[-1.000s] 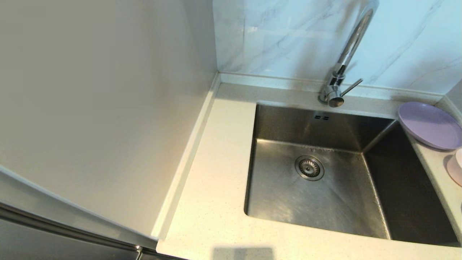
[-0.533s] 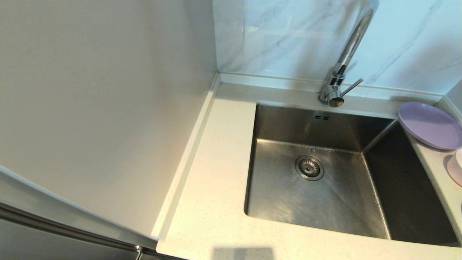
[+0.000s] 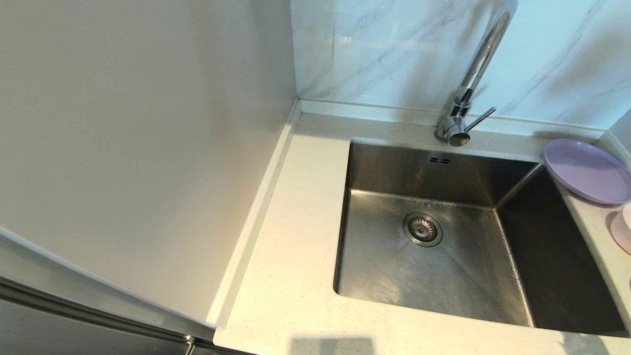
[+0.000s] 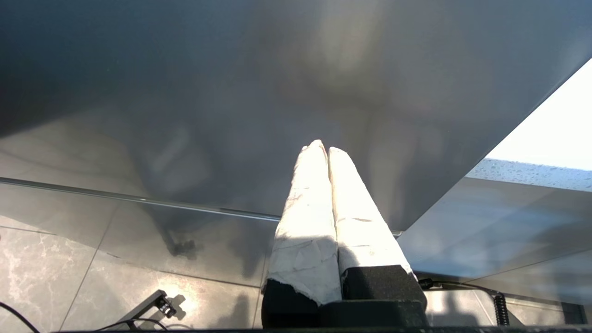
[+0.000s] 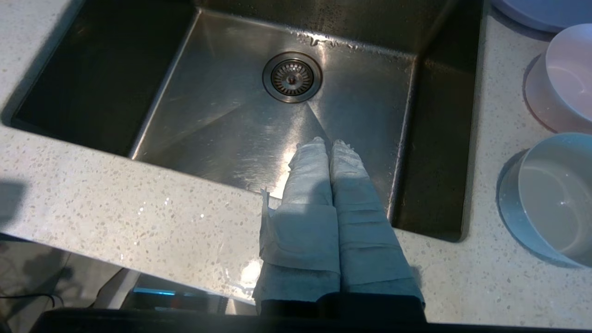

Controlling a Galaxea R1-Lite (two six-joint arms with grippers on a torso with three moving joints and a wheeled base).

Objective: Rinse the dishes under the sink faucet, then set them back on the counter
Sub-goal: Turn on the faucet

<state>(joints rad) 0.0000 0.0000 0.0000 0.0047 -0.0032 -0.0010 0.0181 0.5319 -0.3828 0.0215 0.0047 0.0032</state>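
The steel sink (image 3: pixel 434 266) sits in the cream counter (image 3: pixel 291 256), with the chrome faucet (image 3: pixel 468 88) behind it. The lilac plate (image 3: pixel 586 170) lies on the counter at the sink's back right, and the pink dish (image 3: pixel 622 229) is at the head view's right edge. In the right wrist view the pink dish (image 5: pixel 562 78) and the whitish bowl (image 5: pixel 550 203) stand on the counter beside the sink (image 5: pixel 259 120). My right gripper (image 5: pixel 329 142) is shut and empty, above the sink's front rim. My left gripper (image 4: pixel 323 147) is shut and empty, down by a dark cabinet front.
A plain wall and a raised counter rim (image 3: pixel 256 212) close off the left side. The marble backsplash (image 3: pixel 394 49) stands behind the faucet. The drain strainer (image 3: pixel 422 229) is in the basin floor. Neither arm shows in the head view.
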